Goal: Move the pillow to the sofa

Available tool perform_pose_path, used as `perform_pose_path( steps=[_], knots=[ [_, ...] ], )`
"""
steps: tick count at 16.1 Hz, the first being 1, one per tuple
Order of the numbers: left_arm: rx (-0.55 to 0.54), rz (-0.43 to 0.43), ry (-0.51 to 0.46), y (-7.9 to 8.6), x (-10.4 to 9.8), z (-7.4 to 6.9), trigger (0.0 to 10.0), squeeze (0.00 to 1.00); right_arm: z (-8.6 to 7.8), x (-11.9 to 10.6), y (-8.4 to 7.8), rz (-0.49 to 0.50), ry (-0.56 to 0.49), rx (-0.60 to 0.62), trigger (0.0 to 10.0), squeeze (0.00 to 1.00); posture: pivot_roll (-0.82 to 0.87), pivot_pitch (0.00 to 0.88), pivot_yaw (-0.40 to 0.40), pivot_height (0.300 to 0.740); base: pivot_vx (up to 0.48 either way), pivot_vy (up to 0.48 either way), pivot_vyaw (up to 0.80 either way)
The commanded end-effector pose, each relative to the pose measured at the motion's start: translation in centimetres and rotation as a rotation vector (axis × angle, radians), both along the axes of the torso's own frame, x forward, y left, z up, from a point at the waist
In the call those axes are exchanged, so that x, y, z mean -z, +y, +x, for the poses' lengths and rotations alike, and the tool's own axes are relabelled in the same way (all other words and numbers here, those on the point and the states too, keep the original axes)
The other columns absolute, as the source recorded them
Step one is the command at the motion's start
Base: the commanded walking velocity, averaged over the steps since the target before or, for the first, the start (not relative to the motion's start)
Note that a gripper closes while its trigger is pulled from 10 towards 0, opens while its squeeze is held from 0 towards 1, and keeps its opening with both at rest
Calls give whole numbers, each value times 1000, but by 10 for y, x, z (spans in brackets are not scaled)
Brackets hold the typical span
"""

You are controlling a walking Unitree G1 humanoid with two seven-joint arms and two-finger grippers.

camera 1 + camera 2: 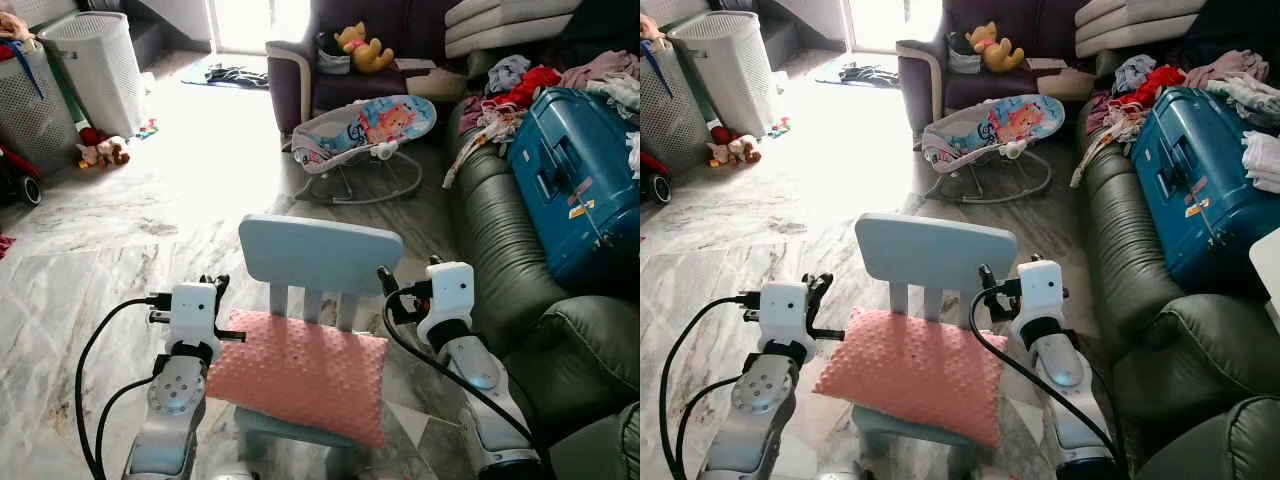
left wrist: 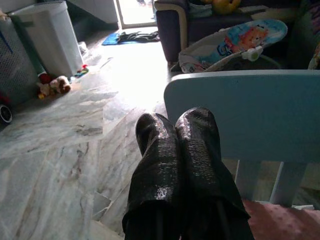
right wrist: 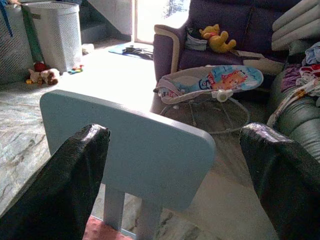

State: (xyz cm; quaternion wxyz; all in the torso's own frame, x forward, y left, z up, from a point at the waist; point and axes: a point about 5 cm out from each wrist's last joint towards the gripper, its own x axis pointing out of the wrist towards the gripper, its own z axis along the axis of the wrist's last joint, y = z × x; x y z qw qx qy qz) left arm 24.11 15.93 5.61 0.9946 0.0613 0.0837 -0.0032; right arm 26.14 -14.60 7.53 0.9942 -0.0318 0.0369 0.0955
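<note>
1. I see the pink pillow (image 1: 300,375) lying on the seat of a small light-blue chair (image 1: 320,253), at 6 o'clock in the head view, directly in front of me.
2. My left end effector (image 1: 216,287) sits at the pillow's 9 o'clock edge, just beside it; its wrist view shows the fingers (image 2: 175,165) pressed together.
3. My right end effector (image 1: 384,283) sits at the pillow's 3 o'clock side, near the chair back; its fingers (image 3: 70,180) are spread wide apart, empty.
4. The green sofa (image 1: 505,260) runs along 3 o'clock, carrying a blue suitcase (image 1: 580,180) and clothes (image 1: 530,85).
5. A baby bouncer (image 1: 365,130) stands on the marble floor (image 1: 120,240) at 12 o'clock.
</note>
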Motion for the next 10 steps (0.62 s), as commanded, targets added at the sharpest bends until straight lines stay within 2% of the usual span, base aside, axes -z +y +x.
perform_pose_path(
  steps=[1,6,10],
  knots=[
    [2,10,-17,-1,-6,3,10000,0,0,-4,-1,0,-8,-1,10000,0,-24,0,-23,690,0,0,0],
    [-13,14,-11,-1,-6,5,10000,0,1,-4,-3,-8,-5,-3,10000,0,-26,0,-26,605,0,0,0],
    [-54,21,-14,1,-6,7,10000,0,1,-3,-5,-13,-1,-3,10000,0,-27,0,-32,605,0,0,0]
  ],
)
